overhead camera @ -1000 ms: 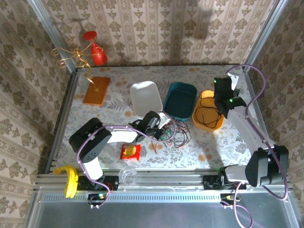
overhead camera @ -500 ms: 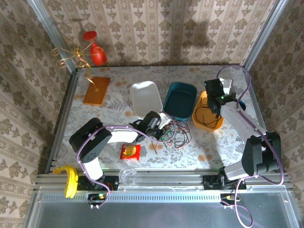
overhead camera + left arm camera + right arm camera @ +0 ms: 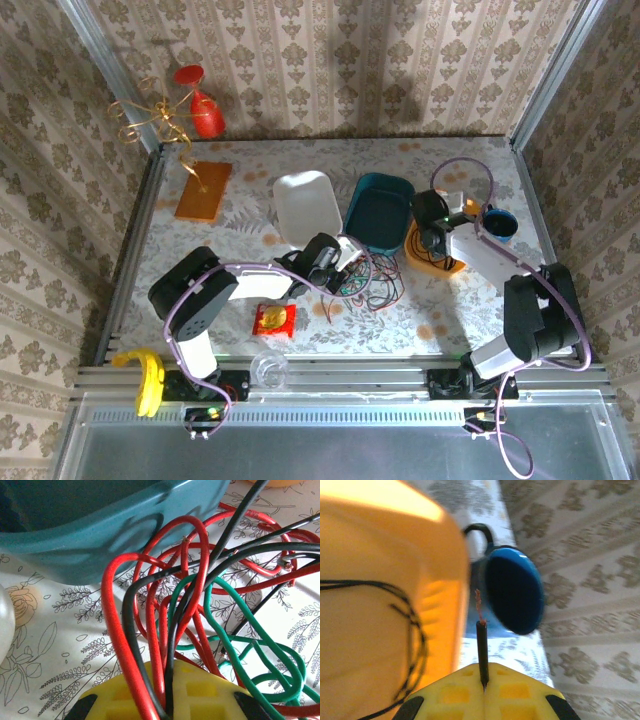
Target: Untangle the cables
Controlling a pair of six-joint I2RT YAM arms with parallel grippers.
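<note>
cables (image 3: 108, 615) | red, black, green loops intertwined | left claw (image 3: 167, 701) pinching them

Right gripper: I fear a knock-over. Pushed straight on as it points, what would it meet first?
Probably the blue mug, just ahead of the right gripper, which is shut on a black cable end; the orange bowl has its wall close beside that line. Depth is unclear.
</note>
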